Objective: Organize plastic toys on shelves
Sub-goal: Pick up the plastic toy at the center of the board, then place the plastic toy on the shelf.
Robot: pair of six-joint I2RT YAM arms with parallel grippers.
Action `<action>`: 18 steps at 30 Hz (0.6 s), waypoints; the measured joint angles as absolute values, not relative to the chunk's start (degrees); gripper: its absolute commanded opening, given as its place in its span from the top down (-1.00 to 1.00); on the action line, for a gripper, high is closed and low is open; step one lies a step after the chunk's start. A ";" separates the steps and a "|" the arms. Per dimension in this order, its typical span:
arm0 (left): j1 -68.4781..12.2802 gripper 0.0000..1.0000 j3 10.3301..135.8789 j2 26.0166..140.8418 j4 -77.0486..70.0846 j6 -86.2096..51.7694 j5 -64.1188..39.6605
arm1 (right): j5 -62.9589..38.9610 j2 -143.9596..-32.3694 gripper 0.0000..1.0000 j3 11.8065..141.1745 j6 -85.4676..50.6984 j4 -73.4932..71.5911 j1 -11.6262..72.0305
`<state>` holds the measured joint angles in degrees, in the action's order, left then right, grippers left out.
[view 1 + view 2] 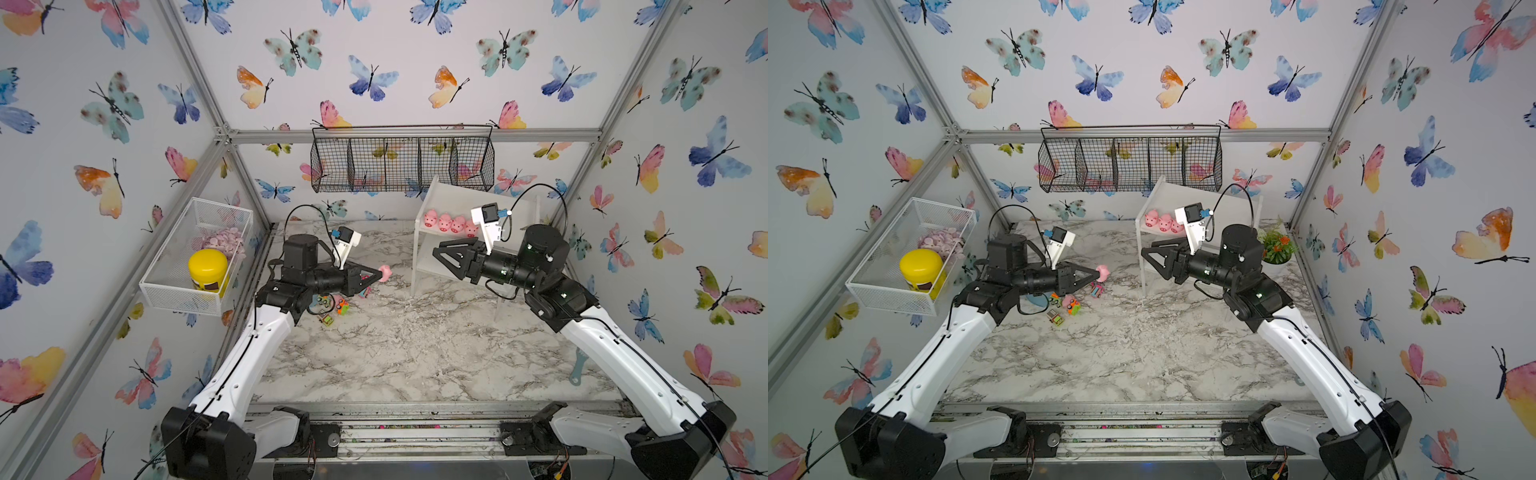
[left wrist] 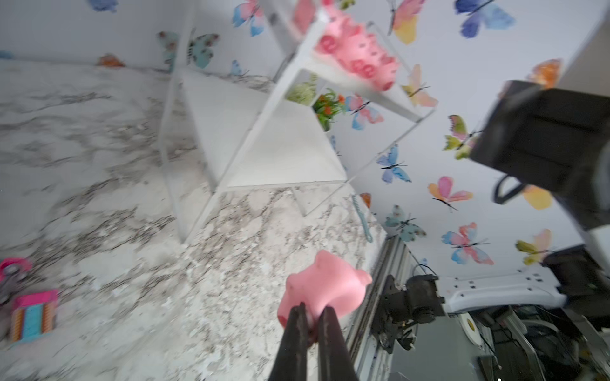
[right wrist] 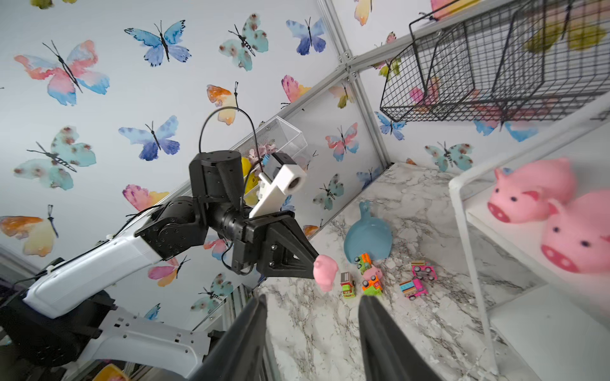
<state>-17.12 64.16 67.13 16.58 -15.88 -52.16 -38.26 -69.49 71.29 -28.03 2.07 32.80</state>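
Six small glossy pink plastic pig figures (image 1: 444,222). Five tiny bright plastic toy trucks (image 3: 347,284). One white two-tier wooden shelf unit (image 1: 424,253). One black wire basket (image 1: 399,162), one white mesh basket (image 1: 178,297), one yellow-lidded jar (image 1: 208,264), one flat blue pan-shaped dish (image 3: 368,237), one green potted plant (image 1: 1277,245).

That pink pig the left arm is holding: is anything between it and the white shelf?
Partly. The marble between the pig in the left gripper and the shelf is bare, but the right gripper, fingers open, hangs across the shelf's front near the shelved pigs.
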 measured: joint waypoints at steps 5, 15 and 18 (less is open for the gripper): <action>-24.45 1.00 66.48 65.54 9.63 -19.86 -55.79 | -44.31 -72.14 -0.04 72.79 -29.65 2.09 32.82; -26.85 1.00 67.18 66.67 5.78 -23.53 -56.34 | -50.33 -69.97 -0.03 72.79 -30.30 2.48 32.93; -28.32 1.00 67.90 67.64 5.45 -23.70 -56.29 | -50.87 -69.52 -0.01 72.82 -28.77 2.85 33.39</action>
